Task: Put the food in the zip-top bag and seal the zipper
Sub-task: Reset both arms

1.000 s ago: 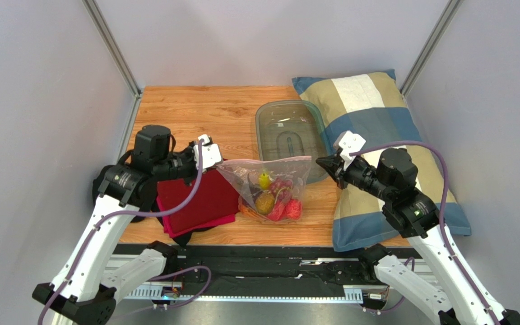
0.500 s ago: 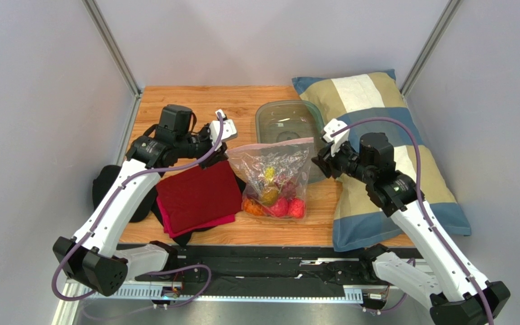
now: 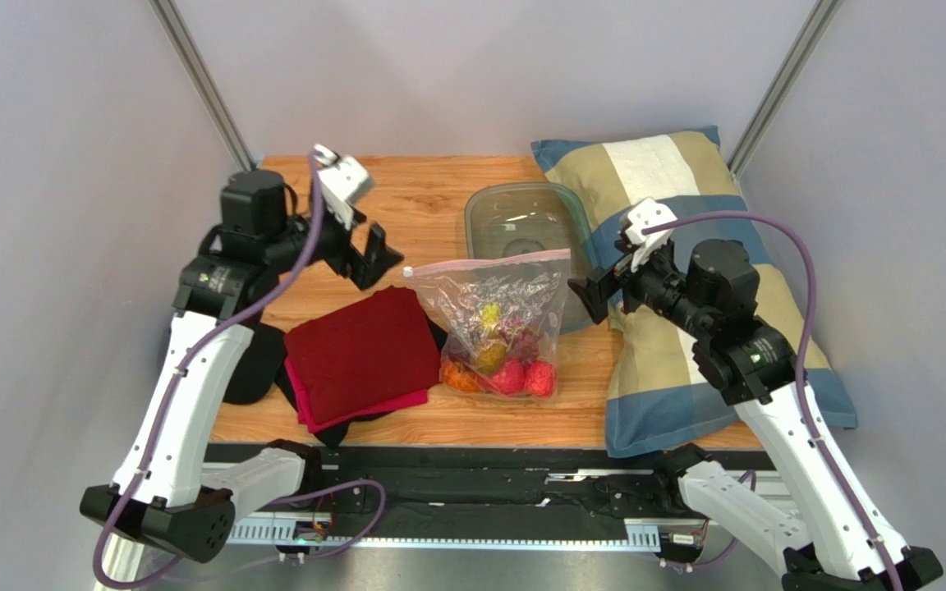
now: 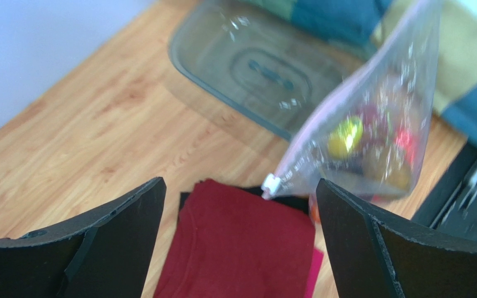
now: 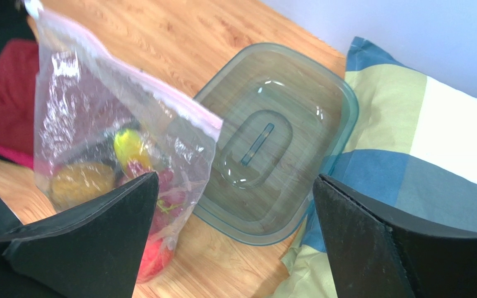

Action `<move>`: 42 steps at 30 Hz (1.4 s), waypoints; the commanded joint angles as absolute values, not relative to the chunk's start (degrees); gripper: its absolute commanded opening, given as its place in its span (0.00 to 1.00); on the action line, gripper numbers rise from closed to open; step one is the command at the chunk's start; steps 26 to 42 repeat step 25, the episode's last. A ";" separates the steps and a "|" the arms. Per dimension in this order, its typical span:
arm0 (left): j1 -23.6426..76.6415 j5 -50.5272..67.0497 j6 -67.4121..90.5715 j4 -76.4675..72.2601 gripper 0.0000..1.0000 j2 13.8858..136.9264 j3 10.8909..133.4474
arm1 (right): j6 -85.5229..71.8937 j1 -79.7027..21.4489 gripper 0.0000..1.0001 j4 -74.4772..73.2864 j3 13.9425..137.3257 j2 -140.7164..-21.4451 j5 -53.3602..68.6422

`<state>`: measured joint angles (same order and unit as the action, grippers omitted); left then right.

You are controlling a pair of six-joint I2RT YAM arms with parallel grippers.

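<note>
My left tool [image 3: 373, 256] hangs just left of the bag [image 3: 497, 308], fingers spread wide and touching nothing. My right tool [image 3: 587, 296] sits just right of it, likewise spread and empty. The bag stands upright on the surface [image 3: 416, 197], with the pink zipper [image 3: 484, 262] along its top and the food [image 3: 499, 360] heaped at its bottom (yellow and red pieces show clearest). A tub [image 3: 525, 228] lies behind the bag, a red cloth [image 3: 357, 357] to its left and a pillow [image 3: 700, 209] to its right.
</note>
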<state>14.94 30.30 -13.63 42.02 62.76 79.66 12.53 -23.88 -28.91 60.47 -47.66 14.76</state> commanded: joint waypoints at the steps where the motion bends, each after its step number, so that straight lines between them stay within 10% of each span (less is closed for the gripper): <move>1: 8.46 31.81 -0.35 49.02 0.99 67.22 91.73 | 3.89 -20.49 1.00 -28.83 65.12 -46.23 12.39; 15: -9.22 37.97 1.42 58.63 0.99 79.46 92.30 | -5.81 2.45 1.00 -37.09 63.63 -57.12 20.39; 42: -9.32 32.61 0.09 53.61 0.99 73.22 79.72 | -4.04 3.43 1.00 -34.37 59.15 -57.22 20.47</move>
